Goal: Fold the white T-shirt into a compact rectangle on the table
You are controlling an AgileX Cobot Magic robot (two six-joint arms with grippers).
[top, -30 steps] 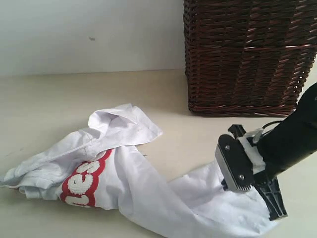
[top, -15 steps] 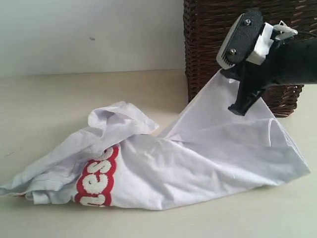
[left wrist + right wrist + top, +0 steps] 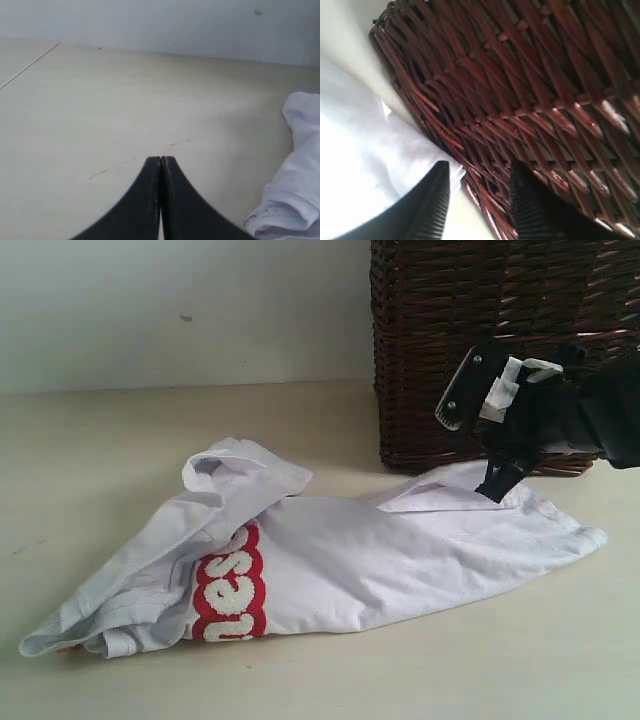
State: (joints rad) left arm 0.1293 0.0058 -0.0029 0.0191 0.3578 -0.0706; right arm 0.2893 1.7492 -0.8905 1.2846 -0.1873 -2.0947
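Now the right gripper [image 3: 480,172], fingers spread, sits at two o'clock of the white T-shirt [image 3: 380,560]; the left gripper [image 3: 161,167] has fingers pressed together.

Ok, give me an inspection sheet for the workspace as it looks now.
Surface: pale cream table, faint dark specks.
Job's things: white T-shirt lies crumpled, unfolded, red lettering showing.
Clutter: dark wicker basket, standing by the shirt's edge.
Grippers: left gripper shut, empty, over bare table; right gripper open, beside the basket's base.
Cables: nothing seen.
Surroundings: plain pale wall behind.
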